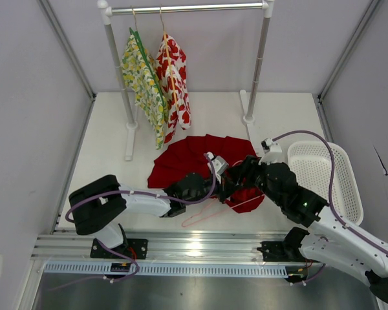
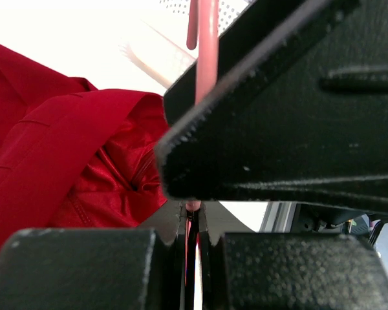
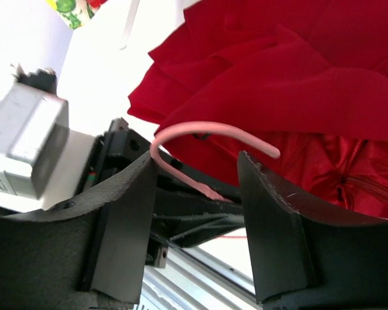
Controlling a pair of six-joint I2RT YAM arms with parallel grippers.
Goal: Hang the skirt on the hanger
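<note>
The deep-red skirt [image 1: 187, 161] lies spread on the table, partly bunched under both grippers. The pale pink hanger [image 1: 187, 221] is held up over the skirt's near edge, its triangle above the table. My left gripper [image 1: 213, 184] is shut on the hanger's thin neck [image 2: 193, 208]; the wire [image 2: 207, 51] runs on beyond the jaws. My right gripper [image 1: 236, 175] faces it from the right. In the right wrist view the right gripper [image 3: 197, 161] is open, its fingers [image 3: 123, 213] either side of the hanger's curved hook [image 3: 207, 128]. The skirt [image 3: 297, 84] lies just behind the hook.
A clothes rack [image 1: 187, 9] at the back holds a yellow-green floral garment [image 1: 142, 84] and a white garment with red flowers [image 1: 173, 77]. A white basket [image 1: 349, 187] stands at the right. A metal rail [image 1: 194, 248] runs along the near edge.
</note>
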